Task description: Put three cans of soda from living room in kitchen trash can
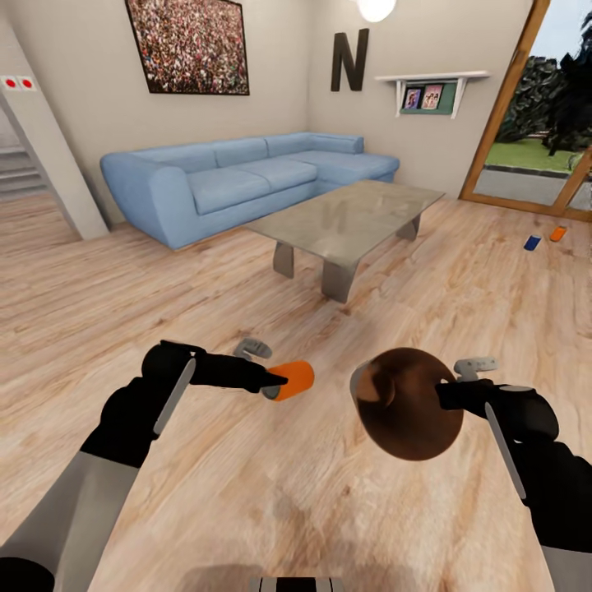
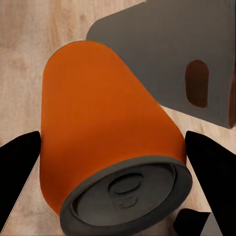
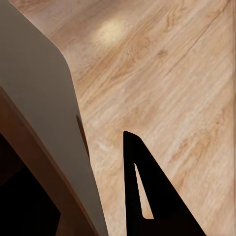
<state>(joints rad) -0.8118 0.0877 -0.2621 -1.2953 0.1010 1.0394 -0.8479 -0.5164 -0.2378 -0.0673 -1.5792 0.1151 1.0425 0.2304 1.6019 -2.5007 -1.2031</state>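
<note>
My left gripper is shut on a bright orange can of soda, held on its side above the wood floor. In the left wrist view the can fills the gap between the black fingers, grey top toward the camera. Just to its right, my right gripper is shut on the rim of the grey trash can, tilted with its brown inside facing me. The bin's grey wall hangs just beyond the can. One finger lies outside the wall. A blue can and another orange can lie on the floor far right.
A glass coffee table stands ahead, with the blue corner sofa behind it. A wood-framed glass door opens at the right, near the two floor cans. Stairs rise at the far left. Open floor surrounds both arms.
</note>
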